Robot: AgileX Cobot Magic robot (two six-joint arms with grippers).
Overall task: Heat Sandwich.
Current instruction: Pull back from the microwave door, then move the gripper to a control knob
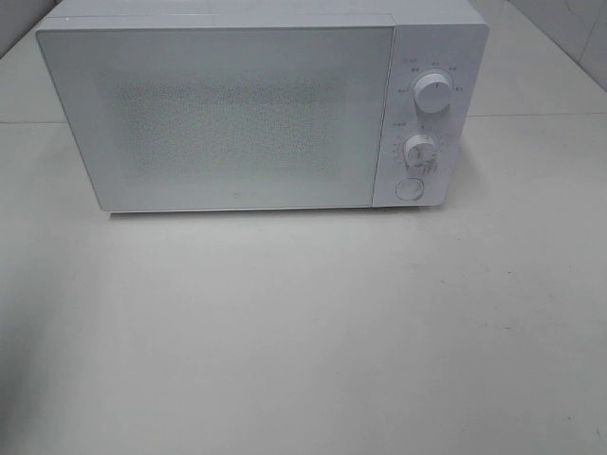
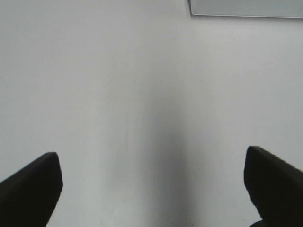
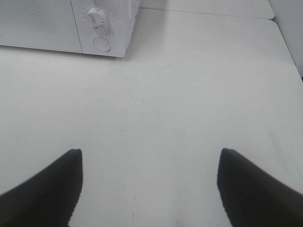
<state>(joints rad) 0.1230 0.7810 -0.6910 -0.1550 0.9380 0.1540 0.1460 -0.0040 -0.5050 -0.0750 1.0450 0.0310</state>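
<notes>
The sandwich is out of view in every frame. A white microwave (image 1: pixel 256 109) stands at the back of the table with its door shut; two round knobs and a round button (image 1: pixel 410 189) sit on its right panel. Neither arm appears in the exterior high view. My left gripper (image 2: pixel 151 182) hovers open over bare table, black fingertips (image 2: pixel 33 184) wide apart, nothing between them. My right gripper (image 3: pixel 149 182) is open too, above bare table in front of and to the right of the microwave (image 3: pixel 66 23).
The white table (image 1: pixel 303 332) stretches in front of the microwave. A seam between table panels (image 1: pixel 541 116) runs behind on the right. A corner of the microwave (image 2: pixel 246 8) shows in the left wrist view.
</notes>
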